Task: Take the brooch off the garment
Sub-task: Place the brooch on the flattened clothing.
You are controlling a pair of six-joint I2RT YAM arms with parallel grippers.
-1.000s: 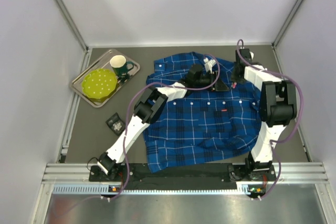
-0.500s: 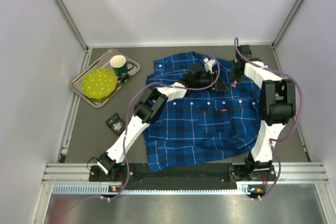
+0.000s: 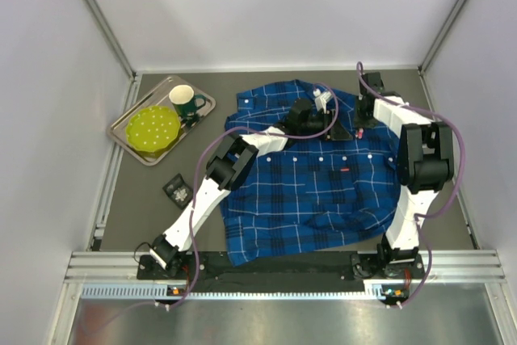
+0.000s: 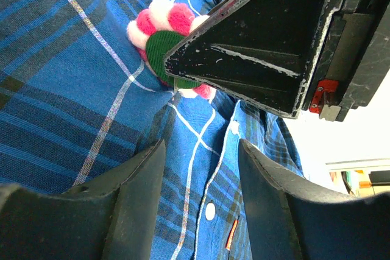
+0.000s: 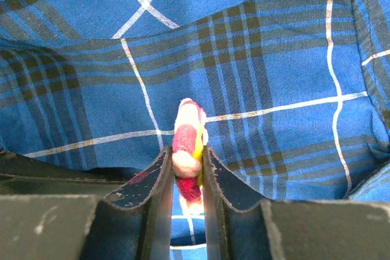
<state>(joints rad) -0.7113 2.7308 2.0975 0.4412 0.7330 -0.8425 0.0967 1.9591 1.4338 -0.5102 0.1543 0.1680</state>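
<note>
The garment (image 3: 315, 175), a blue and navy plaid shirt, lies spread flat across the middle of the table. The brooch (image 5: 186, 132), a cluster of pink and white pompoms on a green backing (image 4: 161, 50), sits against the cloth near the collar end. My right gripper (image 5: 186, 153) is shut on the brooch, one finger on each side. My left gripper (image 4: 201, 150) stands open just beside it, its fingers straddling the button placket and a white button (image 4: 210, 211). In the top view the two grippers meet near the shirt's upper right (image 3: 347, 128).
A metal tray (image 3: 121, 131) at the far left holds a green mug (image 3: 186, 103) and a yellow-green plate (image 3: 152, 129). A small black box (image 3: 177, 191) lies on the table left of the shirt. White walls close in on three sides.
The right wrist has shifted slightly towards the far left while keeping its hold. The left arm and the shirt look unchanged.
</note>
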